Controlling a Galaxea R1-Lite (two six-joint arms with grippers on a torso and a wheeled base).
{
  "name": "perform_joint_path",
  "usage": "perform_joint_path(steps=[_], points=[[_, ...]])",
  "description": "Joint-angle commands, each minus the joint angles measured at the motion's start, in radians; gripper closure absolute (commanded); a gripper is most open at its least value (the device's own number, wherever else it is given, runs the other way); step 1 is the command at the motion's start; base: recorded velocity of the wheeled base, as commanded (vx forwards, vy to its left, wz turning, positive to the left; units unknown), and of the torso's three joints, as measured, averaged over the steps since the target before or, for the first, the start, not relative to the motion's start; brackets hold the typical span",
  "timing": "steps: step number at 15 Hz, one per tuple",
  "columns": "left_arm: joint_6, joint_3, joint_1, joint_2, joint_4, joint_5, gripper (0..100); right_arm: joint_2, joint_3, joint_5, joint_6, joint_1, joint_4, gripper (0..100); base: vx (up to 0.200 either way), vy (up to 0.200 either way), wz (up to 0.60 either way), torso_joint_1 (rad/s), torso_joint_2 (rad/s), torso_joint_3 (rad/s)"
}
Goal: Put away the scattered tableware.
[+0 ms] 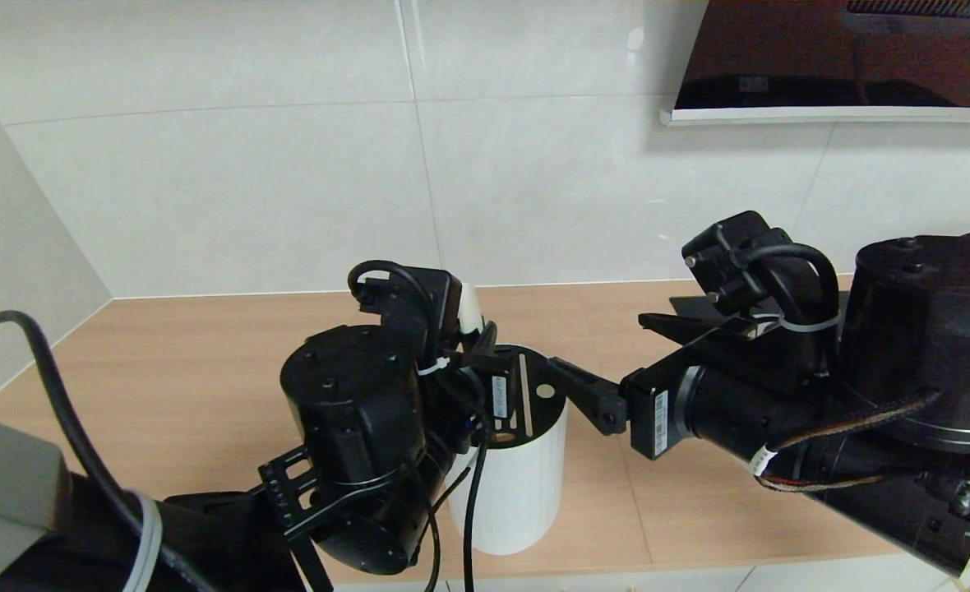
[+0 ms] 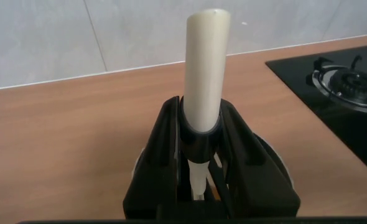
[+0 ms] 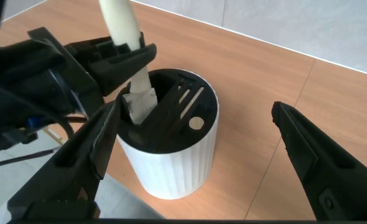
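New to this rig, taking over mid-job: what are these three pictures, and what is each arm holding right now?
It is a two-armed robot at a wooden counter. The wide picture comes from its head, looking down over both arms; the other two come from a camera on each wrist. The left gripper is shut on a cream-handled utensil, held upright with its lower end in the white utensil holder. Its working end is hidden. The right gripper is open and empty, beside the holder. A gas stove sits farther along the counter.
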Motion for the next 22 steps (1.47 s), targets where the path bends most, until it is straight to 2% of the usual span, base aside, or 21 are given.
perform_joint_path(steps=[1, 4, 8, 9, 16, 18, 20, 22], points=[[0.0, 0.0, 0.0, 0.027, -0.004, 0.008, 100, 0.003, 0.0, 0.0, 0.001, 0.0, -0.001, 0, 0.0, 0.0, 0.0, 0.0, 0.0, 0.0], [0.0, -0.002, 0.0, 0.053, -0.044, 0.034, 100, 0.005, 0.0, 0.0, 0.001, 0.0, -0.001, 0, 0.0, 0.0, 0.0, 0.0, 0.0, 0.0], [0.0, -0.002, -0.001, 0.06, -0.048, 0.036, 100, 0.006, 0.001, 0.0, 0.0, 0.0, -0.001, 0, 0.0, 0.0, 0.0, 0.0, 0.0, 0.0], [0.001, -0.002, -0.001, 0.058, -0.048, 0.036, 0, 0.006, 0.001, 0.0, 0.001, 0.0, -0.001, 0, 0.0, 0.0, 0.0, 0.0, 0.0, 0.0], [0.003, -0.009, -0.006, 0.044, -0.108, 0.031, 0, 0.006, 0.003, 0.0, 0.001, 0.0, -0.001, 0, 0.0, 0.0, 0.0, 0.0, 0.0, 0.0], [0.009, -0.032, -0.006, -0.011, -0.243, 0.01, 0, 0.0, 0.001, 0.001, 0.001, 0.0, -0.001, 0, 0.0, 0.0, 0.0, 0.0, 0.0, 0.0], [0.04, -0.008, -0.006, -0.108, -0.347, -0.078, 0, -0.014, 0.001, 0.001, 0.001, -0.015, -0.004, 0, 0.0, 0.0, 0.0, 0.0, 0.0, 0.0], [0.043, 0.029, -0.006, -0.263, -0.338, -0.165, 0, -0.038, 0.003, 0.001, 0.001, -0.081, -0.025, 0, 0.0, 0.0, 0.0, 0.0, 0.0, 0.0]])
